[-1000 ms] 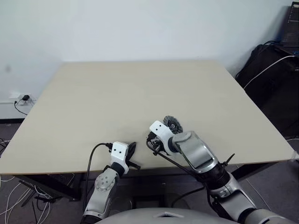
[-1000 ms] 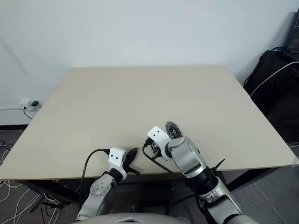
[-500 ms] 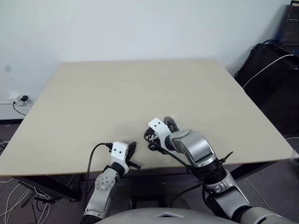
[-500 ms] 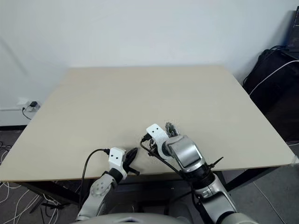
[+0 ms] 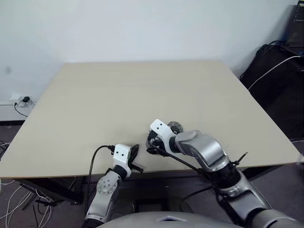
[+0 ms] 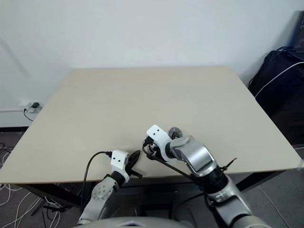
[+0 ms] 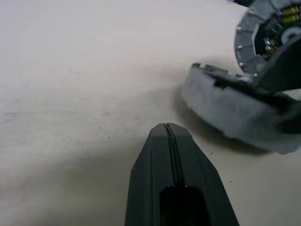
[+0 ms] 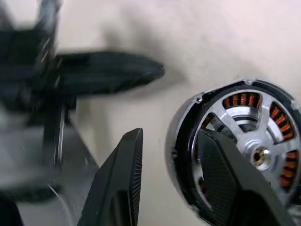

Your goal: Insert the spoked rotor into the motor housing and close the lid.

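Since a second ago your right gripper point(image 8: 174, 179) has parted, one finger over the housing point(image 8: 235, 136); left gripper point(image 7: 169, 136) pressed together; a nudge could tip it.

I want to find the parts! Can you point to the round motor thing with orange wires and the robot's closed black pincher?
round dark-rimmed motor housing point(image 8: 244, 136): right wrist view, on its silver spoked face.
left gripper point(image 7: 168, 129): left wrist view, at its shut black fingertips.

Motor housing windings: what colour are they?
Copper-orange, ringed around the motor housing's silver spoked centre; clearest in the right wrist view.
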Robot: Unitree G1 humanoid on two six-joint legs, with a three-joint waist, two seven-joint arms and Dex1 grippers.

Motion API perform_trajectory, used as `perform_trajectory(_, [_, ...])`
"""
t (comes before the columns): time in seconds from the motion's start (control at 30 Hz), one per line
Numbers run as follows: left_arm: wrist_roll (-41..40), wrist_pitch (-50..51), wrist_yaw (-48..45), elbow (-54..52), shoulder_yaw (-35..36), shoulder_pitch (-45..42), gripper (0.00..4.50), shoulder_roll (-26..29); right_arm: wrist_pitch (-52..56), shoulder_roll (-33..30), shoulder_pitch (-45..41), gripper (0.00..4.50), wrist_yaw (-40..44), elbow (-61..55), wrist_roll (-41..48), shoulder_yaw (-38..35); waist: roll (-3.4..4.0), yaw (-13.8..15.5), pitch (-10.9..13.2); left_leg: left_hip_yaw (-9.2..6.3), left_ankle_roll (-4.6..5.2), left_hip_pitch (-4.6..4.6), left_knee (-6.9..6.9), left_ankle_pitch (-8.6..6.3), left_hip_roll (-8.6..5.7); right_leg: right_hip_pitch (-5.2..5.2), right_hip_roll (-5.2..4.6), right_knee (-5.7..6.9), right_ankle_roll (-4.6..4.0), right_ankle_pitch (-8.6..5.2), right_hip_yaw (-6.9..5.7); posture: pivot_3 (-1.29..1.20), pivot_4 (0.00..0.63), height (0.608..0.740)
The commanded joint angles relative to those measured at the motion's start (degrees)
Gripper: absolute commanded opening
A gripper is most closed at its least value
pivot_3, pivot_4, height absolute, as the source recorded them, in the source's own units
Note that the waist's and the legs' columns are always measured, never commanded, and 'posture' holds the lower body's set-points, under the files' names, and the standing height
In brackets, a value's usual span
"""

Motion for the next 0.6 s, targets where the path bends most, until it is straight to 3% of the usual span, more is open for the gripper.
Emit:
perform_trajectory(0.03, [-0.6,-1.0,-0.5,-0.7,-0.1,-0.7,0.0,-0.5,-5.0,-3.1,-1.7,1.93,1.8,-2.2,-0.3,3.2,0.0,0.0,0.0,0.0,0.06,0.0,-0.01,0.03,0.01,0.0,0.0,0.01,0.0,0.0,0.01,0.0,0.0,0.74])
perform_trajectory(0.4, [-0.5,-2.2,-0.5,1.0,0.0,-0.9,0.0,-0.5,-12.4,-6.5,-1.3,1.93,0.9,2.6,-4.2,8.5,-0.02,0.5,0.0,-0.01,0.07,0.0,0.04,0.04,0.0,0.03,-0.02,0.01,0.0,0.0,0.0,0.0,0.0,0.74])
perform_trajectory(0.6, [-0.5,-2.4,-0.4,0.9,0.1,-0.7,0.0,-0.4,-25.7,-13.5,-3.2,1.93,5.8,1.5,-11.9,14.9,-0.02,0.9,0.0,0.0,0.09,-0.01,0.06,0.04,-0.01,0.04,-0.04,-0.01,0.02,0.01,-0.02,0.0,0.0,0.74])
